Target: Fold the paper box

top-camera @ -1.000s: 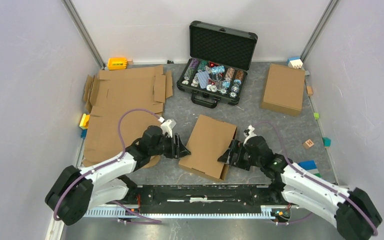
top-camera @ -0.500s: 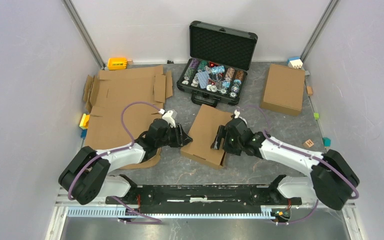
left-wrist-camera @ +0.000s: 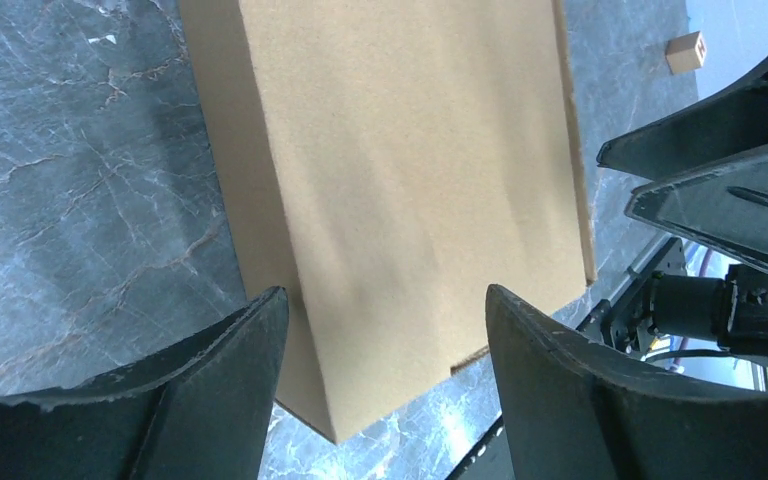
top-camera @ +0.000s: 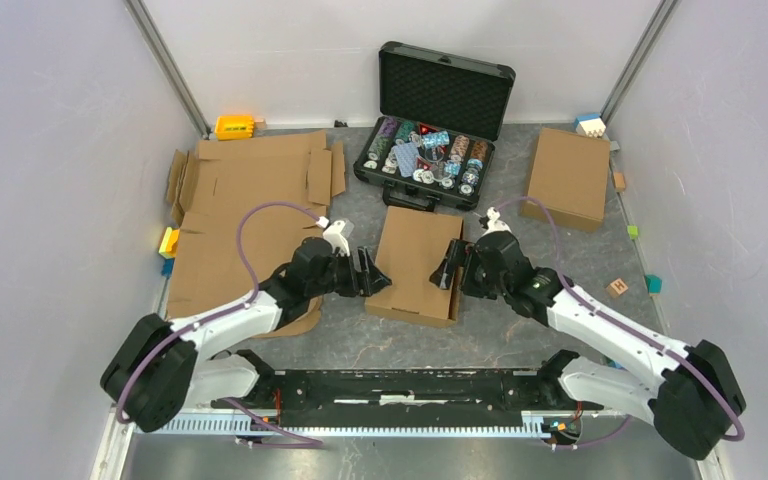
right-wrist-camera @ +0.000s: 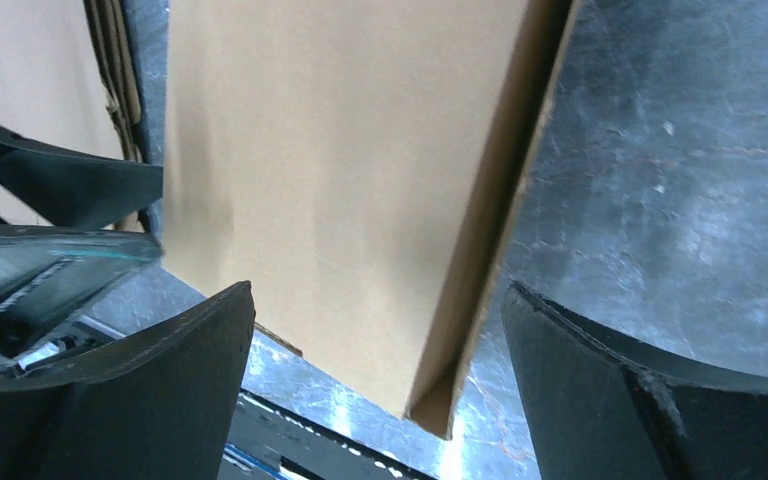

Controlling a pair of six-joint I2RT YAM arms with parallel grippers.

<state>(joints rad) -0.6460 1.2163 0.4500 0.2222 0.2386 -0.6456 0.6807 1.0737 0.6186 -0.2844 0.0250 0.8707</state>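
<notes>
Progress: the paper box (top-camera: pixel 415 262) lies at the middle of the desk (top-camera: pixel 520 330), just in front of the black case (top-camera: pixel 430 160). It shows a shallow rectangular form with a flat top panel. The right side wall stands apart from the top panel. In the right wrist view the nearest corner looks not quite flush, though the picture is too close to be sure. In my judgement the folding is not quite done: the right side still has to be closed. What may be left after that is a final squaring or pressing of the walls and setting the box aside.

Grippers: the left gripper (top-camera: pixel 375 275) sits at the box's left side and the right gripper (top-camera: pixel 449 268) at its right side. Both have their jaws spread wide and neither clamps anything. Whether the fingers touch the cardboard walls cannot be told.

Containers:
- The paper box is still open along its right side, but its inside is mostly hidden.
- The black case stands open at the far side with its lid upright. Its compartments hold colourful chips (top-camera: pixel 422 152) in rows.
- A second cardboard box (top-camera: pixel 566 178), closed, rests at the far right, well apart from the work. Its contents are unseen.

Stock: flat cardboard sheets (top-camera: pixel 250 200), unfolded with cut flaps, lie stacked on the left of the desk beside the left arm.
</notes>
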